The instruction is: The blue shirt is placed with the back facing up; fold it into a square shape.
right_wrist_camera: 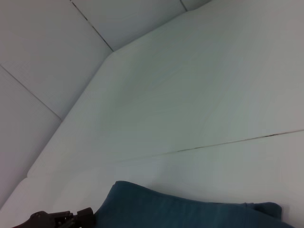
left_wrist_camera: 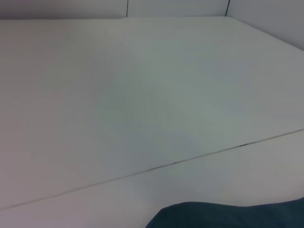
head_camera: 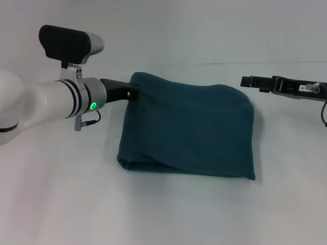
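The blue shirt (head_camera: 194, 132) lies folded into a rough rectangle in the middle of the white table. Its far left corner is lifted off the table. My left gripper (head_camera: 134, 91) is at that corner, shut on the cloth and holding it up. The far edge of the shirt sags from there towards the right. My right gripper (head_camera: 246, 81) hangs in the air to the right of the shirt's far right corner, apart from the cloth. The shirt's edge also shows in the left wrist view (left_wrist_camera: 228, 216) and in the right wrist view (right_wrist_camera: 190, 211), where my left gripper (right_wrist_camera: 61, 219) shows too.
The white table (head_camera: 163, 214) runs around the shirt on all sides. A thin seam (left_wrist_camera: 156, 167) crosses the table behind the shirt. A pale wall (head_camera: 204, 25) stands at the back.
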